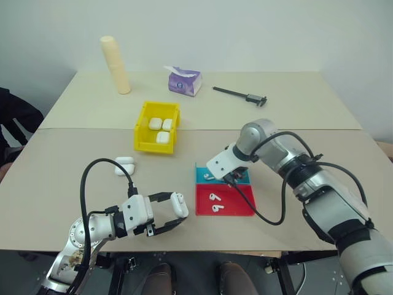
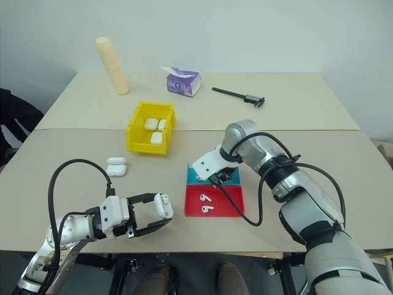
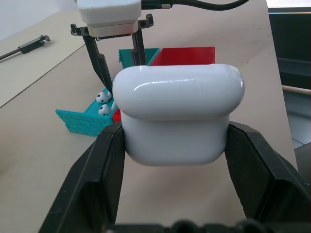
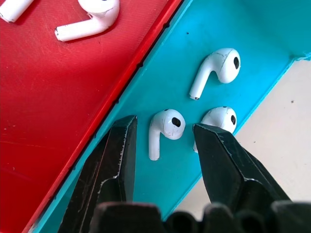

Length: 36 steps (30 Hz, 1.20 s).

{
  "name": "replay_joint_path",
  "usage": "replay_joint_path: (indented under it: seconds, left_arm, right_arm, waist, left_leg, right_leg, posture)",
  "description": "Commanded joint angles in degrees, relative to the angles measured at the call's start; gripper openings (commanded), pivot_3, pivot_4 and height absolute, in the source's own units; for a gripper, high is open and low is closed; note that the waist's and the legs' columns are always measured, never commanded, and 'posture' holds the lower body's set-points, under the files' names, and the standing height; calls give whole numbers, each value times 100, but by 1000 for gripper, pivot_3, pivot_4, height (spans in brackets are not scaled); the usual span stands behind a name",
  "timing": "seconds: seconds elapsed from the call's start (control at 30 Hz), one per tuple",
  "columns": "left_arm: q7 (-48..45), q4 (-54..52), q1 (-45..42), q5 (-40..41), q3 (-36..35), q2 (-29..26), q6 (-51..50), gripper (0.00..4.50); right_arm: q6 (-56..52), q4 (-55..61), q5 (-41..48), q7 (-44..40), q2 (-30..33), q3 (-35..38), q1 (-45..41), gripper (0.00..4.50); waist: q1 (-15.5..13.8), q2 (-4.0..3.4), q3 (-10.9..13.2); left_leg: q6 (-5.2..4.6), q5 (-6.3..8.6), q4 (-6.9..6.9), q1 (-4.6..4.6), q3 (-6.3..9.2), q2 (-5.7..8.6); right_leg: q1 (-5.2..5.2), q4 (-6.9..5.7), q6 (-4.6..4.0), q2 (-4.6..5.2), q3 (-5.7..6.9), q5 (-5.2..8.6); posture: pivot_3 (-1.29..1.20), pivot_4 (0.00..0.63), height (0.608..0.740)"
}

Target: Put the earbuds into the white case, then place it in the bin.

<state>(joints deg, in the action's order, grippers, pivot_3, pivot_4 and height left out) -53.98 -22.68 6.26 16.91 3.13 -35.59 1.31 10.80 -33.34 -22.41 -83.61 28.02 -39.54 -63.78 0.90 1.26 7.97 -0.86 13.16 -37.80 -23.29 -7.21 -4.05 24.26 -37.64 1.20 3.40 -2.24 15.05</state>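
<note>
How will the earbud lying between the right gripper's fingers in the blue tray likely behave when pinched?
The earbud looks glossy and rounded, so it may squirt sideways. It seems tiny, probably very light. Two neighbours in the blue tray lie close and could get nudged.

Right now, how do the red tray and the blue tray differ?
The red tray holds two earbuds; the blue tray holds three. The right gripper hangs open over the blue tray, straddling one earbud; nothing hovers over the red tray. The red tray lies nearer the robot, the blue tray behind it. Both are flat, low-walled and touching.
</note>
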Motion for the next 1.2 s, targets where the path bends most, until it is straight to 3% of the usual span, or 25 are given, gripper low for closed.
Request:
replay_joint_path:
  seconds: [0.03, 0.1, 0.2, 0.9, 1.07, 1.2]
  left_arm:
    - [58, -175, -42, -29, -7, 6, 127, 2766]
    - [67, -179, -38, -30, -8, 5, 129, 2766]
    - [69, -191, -32, -24, -4, -11, 119, 2766]
    - [78, -167, -34, -44, -20, -29, 132, 2766]
    - [73, -156, -67, -50, -5, -15, 123, 2766]
    - [54, -146, -86, -51, -5, -10, 122, 2766]
  right_arm:
    - [129, 5, -40, -8, -12, 125, -148, 2283]
    - [170, -16, -49, -15, -14, 118, -152, 2283]
    - [324, -15, -22, -44, 15, 125, -141, 1743]
    - [385, 46, -211, 101, 32, 90, -11, 1743]
    - [411, 59, -250, 157, 42, 102, 15, 638]
    - [368, 59, -287, 200, 24, 103, 28, 638]
  waist:
    - [0, 0, 0]
    - [0, 0, 0]
    - [0, 0, 0]
    - [1, 0, 0]
    - [0, 0, 0]
    - [0, 0, 0]
  left_leg:
    - [0, 0, 0, 0, 0, 0]
    - [0, 0, 0, 0, 0, 0]
    - [0, 0, 0, 0, 0, 0]
    - [0, 0, 0, 3, 0, 0]
    - [0, 0, 0, 5, 0, 0]
    - [0, 0, 0, 5, -1, 0]
  right_leg:
    - [0, 0, 0, 0, 0, 0]
    - [0, 0, 0, 0, 0, 0]
    - [-1, 0, 0, 0, 0, 0]
    - [-3, -1, 0, 0, 0, 0]
    - [-4, -1, 0, 0, 0, 0]
    - [-4, -1, 0, 0, 0, 0]
  posture:
    - [0, 150, 740]
    - [0, 150, 740]
    - [0, 150, 740]
    - [0, 150, 740]
    - [0, 150, 740]
    - [0, 150, 740]
